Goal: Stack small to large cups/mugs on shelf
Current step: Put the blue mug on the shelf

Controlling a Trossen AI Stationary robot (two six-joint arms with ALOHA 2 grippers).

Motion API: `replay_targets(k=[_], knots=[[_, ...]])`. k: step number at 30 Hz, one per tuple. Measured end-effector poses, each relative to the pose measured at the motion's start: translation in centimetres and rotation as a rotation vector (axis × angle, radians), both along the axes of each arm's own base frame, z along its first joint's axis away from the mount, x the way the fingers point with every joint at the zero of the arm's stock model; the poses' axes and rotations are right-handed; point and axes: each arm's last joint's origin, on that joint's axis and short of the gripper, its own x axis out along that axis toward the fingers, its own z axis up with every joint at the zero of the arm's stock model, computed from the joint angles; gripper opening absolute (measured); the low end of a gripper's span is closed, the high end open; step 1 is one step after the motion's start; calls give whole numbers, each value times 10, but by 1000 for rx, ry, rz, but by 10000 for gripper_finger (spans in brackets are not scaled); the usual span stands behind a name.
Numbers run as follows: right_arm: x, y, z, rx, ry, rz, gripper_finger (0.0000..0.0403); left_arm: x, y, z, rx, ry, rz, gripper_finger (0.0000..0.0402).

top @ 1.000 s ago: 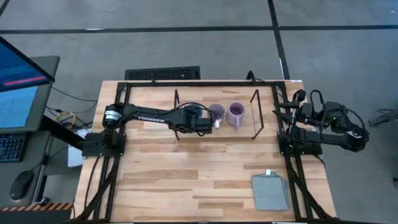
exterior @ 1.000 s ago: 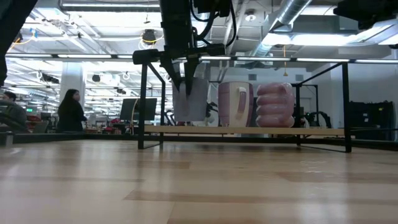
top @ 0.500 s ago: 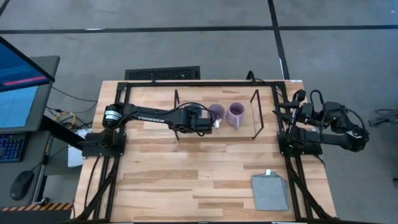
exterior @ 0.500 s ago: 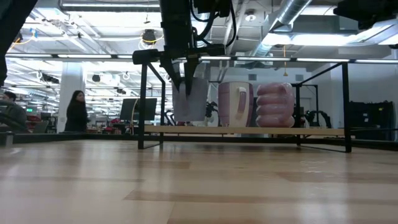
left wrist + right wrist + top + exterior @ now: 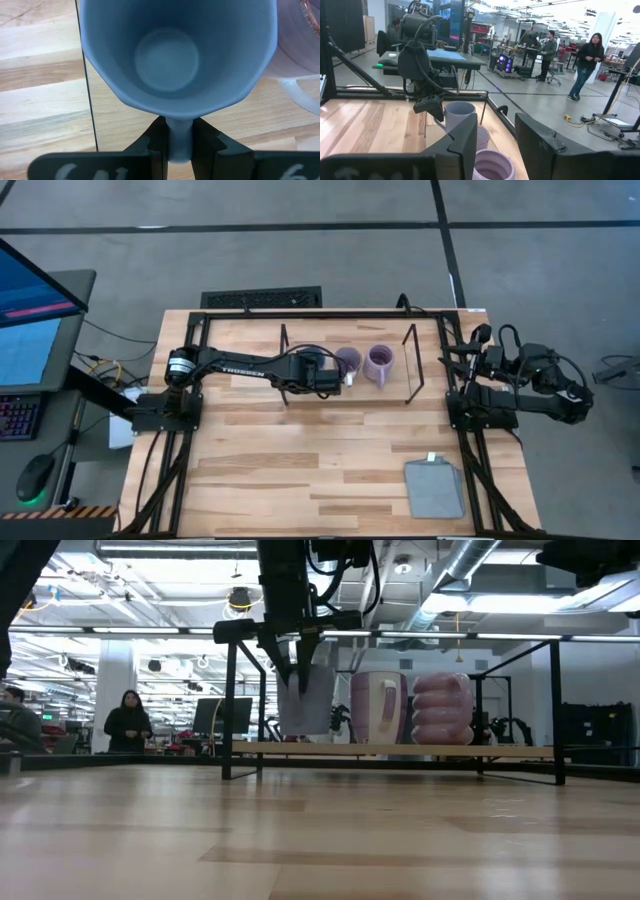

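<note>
Mugs are lining up on the shelf [image 5: 300, 385], a pale board with black wire end frames sitting in the upper middle of the wooden worktop [image 5: 300, 470] in the high view. Left end effector [image 5: 179, 145] is reaching over the shelf's left part, its fingers [image 5: 156, 142] pressing together on the handle of the blue mug [image 5: 175, 50], which is facing the wrist camera mouth-first. In the low view that mug [image 5: 305, 700] is hanging at the shelf's left end, just beside a smooth light purple mug [image 5: 378, 707], and a ribbed light purple mug [image 5: 442, 708] is standing to the right of that. Right end effector [image 5: 495, 145] is waiting at the right edge of the worktop, well apart from the shelf, fingers partly spread and gripping nothing. Grey folded cloth [image 5: 434, 488] is lying at the lower right of the worktop. A person [image 5: 128, 722] is standing far back in the room
</note>
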Motion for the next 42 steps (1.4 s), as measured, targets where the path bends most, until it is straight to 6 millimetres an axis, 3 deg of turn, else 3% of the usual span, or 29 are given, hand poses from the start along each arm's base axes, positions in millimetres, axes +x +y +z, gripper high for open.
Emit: replay_targets(k=[42], knots=[[0,0,0,0,0,0,153,0,4,0,-67,-8,7,52]])
